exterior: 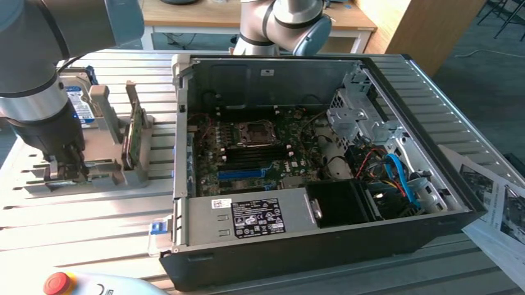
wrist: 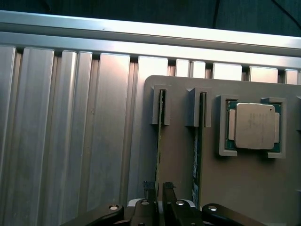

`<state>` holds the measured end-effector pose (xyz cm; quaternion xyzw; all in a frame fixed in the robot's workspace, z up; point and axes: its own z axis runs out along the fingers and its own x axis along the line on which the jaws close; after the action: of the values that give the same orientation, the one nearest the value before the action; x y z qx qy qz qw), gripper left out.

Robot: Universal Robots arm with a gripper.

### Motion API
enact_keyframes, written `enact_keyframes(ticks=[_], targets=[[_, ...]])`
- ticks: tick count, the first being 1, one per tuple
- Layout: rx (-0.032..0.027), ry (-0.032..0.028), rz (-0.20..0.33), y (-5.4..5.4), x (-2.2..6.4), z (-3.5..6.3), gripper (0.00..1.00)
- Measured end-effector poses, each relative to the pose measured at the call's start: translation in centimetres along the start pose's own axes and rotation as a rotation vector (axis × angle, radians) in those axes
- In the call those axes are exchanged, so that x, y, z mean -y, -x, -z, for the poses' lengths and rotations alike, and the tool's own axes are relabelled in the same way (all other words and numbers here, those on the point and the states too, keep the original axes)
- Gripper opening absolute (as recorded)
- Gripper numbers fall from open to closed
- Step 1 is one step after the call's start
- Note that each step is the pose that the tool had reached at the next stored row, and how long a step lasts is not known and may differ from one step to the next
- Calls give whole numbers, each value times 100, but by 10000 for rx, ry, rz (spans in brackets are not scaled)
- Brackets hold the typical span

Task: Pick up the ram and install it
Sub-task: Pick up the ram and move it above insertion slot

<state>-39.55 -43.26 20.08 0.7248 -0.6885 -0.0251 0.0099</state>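
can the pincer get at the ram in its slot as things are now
likely yes: the pincer sits right over the ram standing edgewise in the grey holder, nothing between them

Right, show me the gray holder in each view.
Exterior view: holder on the exterior view's left, beside the open case, with the gripper over it.
Wrist view: holder just beyond the gripper, carrying a silver chip.
Shared landmark: the ridged metal table under the holder.
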Motion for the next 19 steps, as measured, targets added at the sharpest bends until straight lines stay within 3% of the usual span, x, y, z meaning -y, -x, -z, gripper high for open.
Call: enact_keyframes(ticks=[13, 15, 16, 19], targets=[[-1, 1, -2, 1, -1, 0, 20], [-1, 1, -2, 1, -1, 1, 19], [-1, 1, -3, 1, -1, 0, 12], [-1, 1, -2, 1, -1, 0, 12]])
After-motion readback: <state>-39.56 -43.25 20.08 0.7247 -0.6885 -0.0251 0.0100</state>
